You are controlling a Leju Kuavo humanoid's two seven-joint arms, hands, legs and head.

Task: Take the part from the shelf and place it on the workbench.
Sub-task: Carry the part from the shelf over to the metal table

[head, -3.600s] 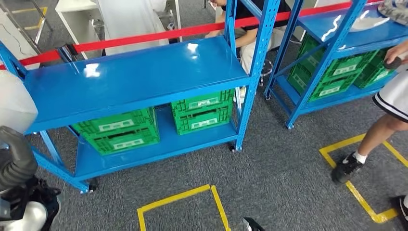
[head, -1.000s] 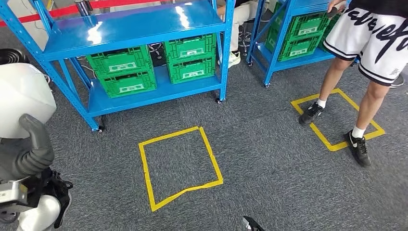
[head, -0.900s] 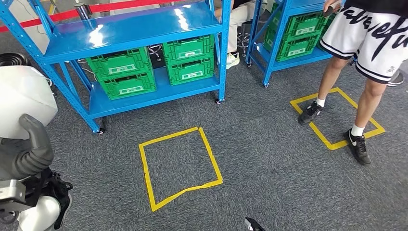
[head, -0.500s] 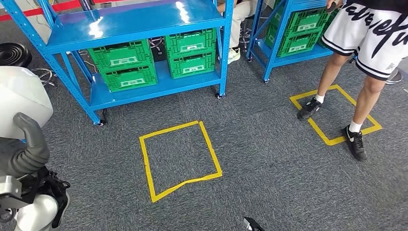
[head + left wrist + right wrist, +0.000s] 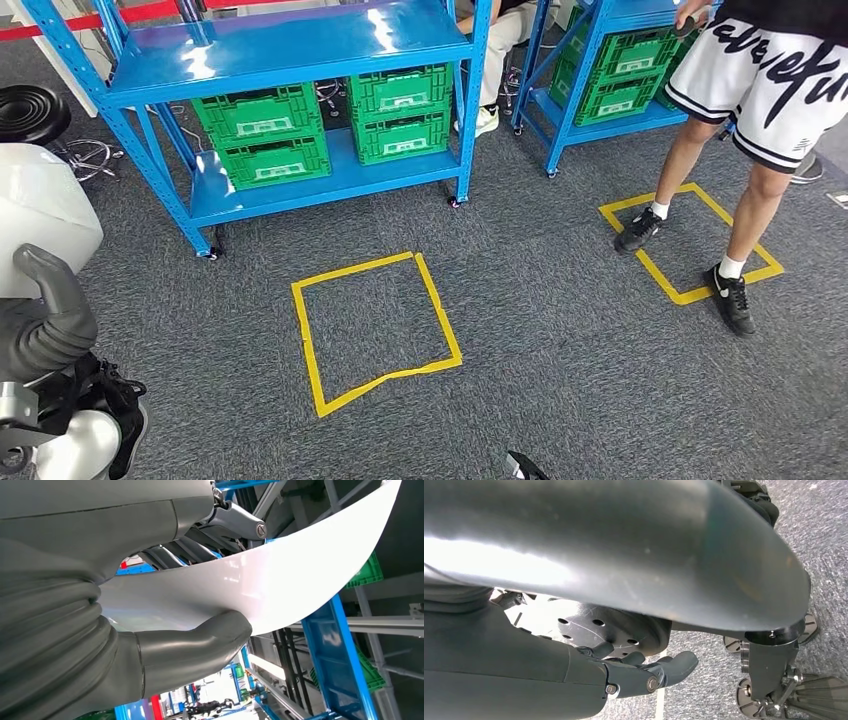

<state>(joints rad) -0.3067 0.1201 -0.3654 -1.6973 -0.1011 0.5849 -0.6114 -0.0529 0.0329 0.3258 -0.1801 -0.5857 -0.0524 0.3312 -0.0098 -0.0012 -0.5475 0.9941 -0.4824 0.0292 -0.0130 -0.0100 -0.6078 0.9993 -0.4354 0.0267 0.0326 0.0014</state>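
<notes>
Shelf [image 5: 290,60] now lies farther off as the view backs away. Left robot hand [image 5: 165,610] grips the white curved part [image 5: 280,580] by its edge; likely light, stiff, slippery. Right robot hand [image 5: 644,672] hangs open, empty.

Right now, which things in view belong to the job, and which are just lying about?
Job:
white part, gripped by the left hand
blue shelf

Lying about:
green crates
yellow floor squares
stool
a person's legs
</notes>
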